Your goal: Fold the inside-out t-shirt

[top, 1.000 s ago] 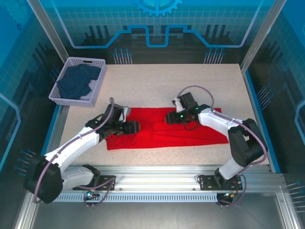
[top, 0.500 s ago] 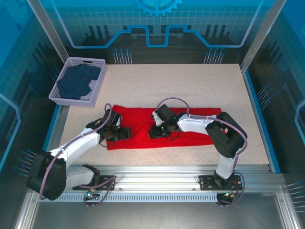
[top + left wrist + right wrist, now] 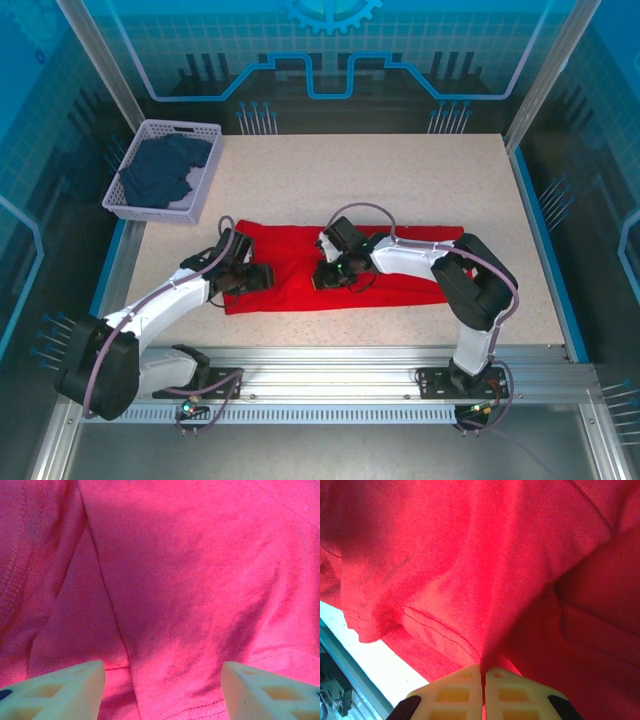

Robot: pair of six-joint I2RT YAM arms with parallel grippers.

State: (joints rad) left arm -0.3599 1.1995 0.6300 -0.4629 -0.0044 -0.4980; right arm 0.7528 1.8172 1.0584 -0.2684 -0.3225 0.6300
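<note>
The table (image 3: 400, 180) comes first: speckled beige, and the red t-shirt (image 3: 300, 290) is spread flat across its near half as a long band running left to right, close to the front edge. A lavender basket (image 3: 150, 212) is parked at the far left corner with a dark navy garment (image 3: 160, 170) bundled in it, well apart from the shirt, so it can be ignored.

Both arms are bent low over the shirt. The left gripper (image 3: 262, 277) is set over the left part of the cloth. In the left wrist view its fingers are spread wide apart (image 3: 162, 690), with nothing between them and a seam and a soft crease in plain sight underneath. The right gripper (image 3: 322, 277) sits near the middle of the shirt. In its wrist view the fingers are pressed together (image 3: 483, 677) with a ridge of red cloth pinched between them, just beside a stitched hem, and the table edge is peeking out behind.

Handling-wise, light, floppy knit is expected: no stiffness, easily dragged or bunched, hardly slippery and not fragile. A hold is probably best taken at a hem or a doubled edge, where more layers get caught, with both ends lifted evenly so the fold isn't skewed.
</note>
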